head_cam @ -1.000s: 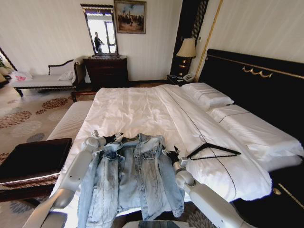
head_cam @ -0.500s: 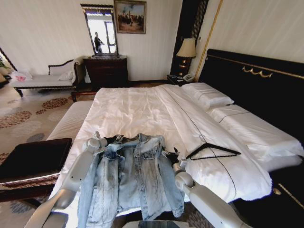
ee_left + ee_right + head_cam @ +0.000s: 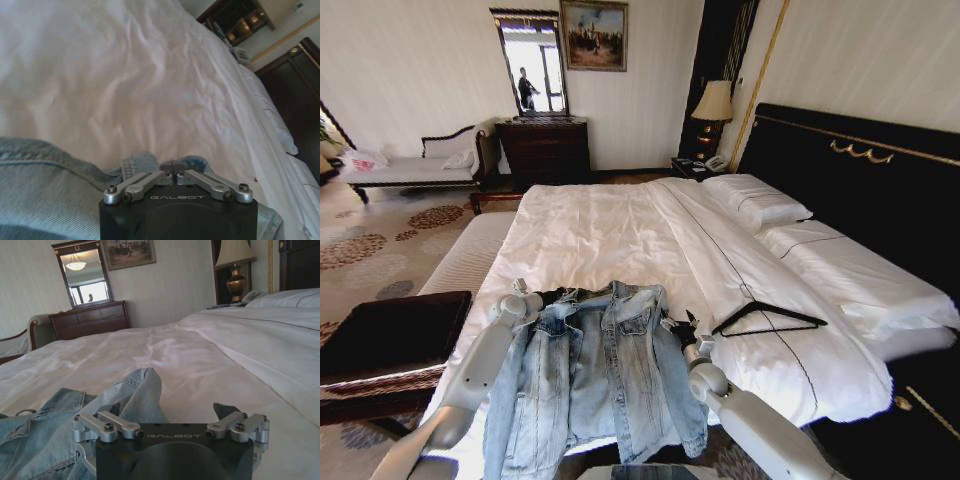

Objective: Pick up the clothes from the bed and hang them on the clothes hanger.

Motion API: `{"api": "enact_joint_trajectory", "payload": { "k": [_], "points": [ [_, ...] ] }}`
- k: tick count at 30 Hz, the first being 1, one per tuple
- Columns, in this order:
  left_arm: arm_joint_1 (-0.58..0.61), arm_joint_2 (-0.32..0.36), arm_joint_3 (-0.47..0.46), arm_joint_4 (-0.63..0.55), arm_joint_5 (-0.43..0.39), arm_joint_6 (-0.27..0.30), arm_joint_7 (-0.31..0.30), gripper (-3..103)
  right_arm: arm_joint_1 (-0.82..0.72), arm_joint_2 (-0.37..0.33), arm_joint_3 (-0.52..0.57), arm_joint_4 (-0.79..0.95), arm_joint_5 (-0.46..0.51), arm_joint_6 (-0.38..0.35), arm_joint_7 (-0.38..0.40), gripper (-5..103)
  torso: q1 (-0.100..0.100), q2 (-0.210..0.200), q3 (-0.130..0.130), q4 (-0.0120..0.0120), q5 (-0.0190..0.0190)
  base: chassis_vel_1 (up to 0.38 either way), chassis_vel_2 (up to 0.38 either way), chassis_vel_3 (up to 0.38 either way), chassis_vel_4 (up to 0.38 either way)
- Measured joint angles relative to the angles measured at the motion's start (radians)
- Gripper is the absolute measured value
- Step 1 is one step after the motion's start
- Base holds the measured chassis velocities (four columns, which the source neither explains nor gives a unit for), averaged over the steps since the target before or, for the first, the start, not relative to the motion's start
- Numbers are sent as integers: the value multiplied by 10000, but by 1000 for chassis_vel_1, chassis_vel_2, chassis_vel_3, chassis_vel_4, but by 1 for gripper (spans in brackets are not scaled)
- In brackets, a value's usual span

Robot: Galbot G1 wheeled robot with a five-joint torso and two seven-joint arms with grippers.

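While my left gripper (image 3: 172,169) is pinching the jacket (image 3: 600,370) collar between closed fingers, my right gripper (image 3: 170,412) is lying spread wide beside its shoulder.

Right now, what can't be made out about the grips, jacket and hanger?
Left wrist view: whether the left gripper pinches the jacket; its own body hides the fingertips.
Head view: hook of the clothes hanger, too small.
Head view: the jacket's back, face-down on the bed.

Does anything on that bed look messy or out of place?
Nothing is damaged or spilled. The denim jacket lies spread open at the foot of the bed, and the black hanger lies loose on the sheet beside it, apart from the jacket.
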Motion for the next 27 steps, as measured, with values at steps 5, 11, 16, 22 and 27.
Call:
{"api": "enact_joint_trajectory", "payload": {
  "k": [5,11,16,22,27],
  "points": [
    [-58,275,-74,-341,78,0,663,0,-47,-23,34,47,-12,-1,18,100,-1,0,0,0,1,0,0,0,0],
    [87,301,-144,-424,284,-1,784,0,-83,-13,46,54,-25,-2,46,100,0,0,-1,-1,0,0,0,0,0],
    [144,117,-219,-212,526,-1,686,0,-102,-20,46,69,-38,-5,60,100,0,1,0,1,0,0,0,0,0],
    [-72,-118,-112,9,535,-1,169,8,-149,-24,23,101,-73,-17,109,100,0,1,0,-3,1,0,0,0,0],
    [-192,-115,87,271,618,-1,98,24,-151,-29,8,80,-80,-38,131,100,0,0,0,0,1,0,0,0,0]
  ]
}}
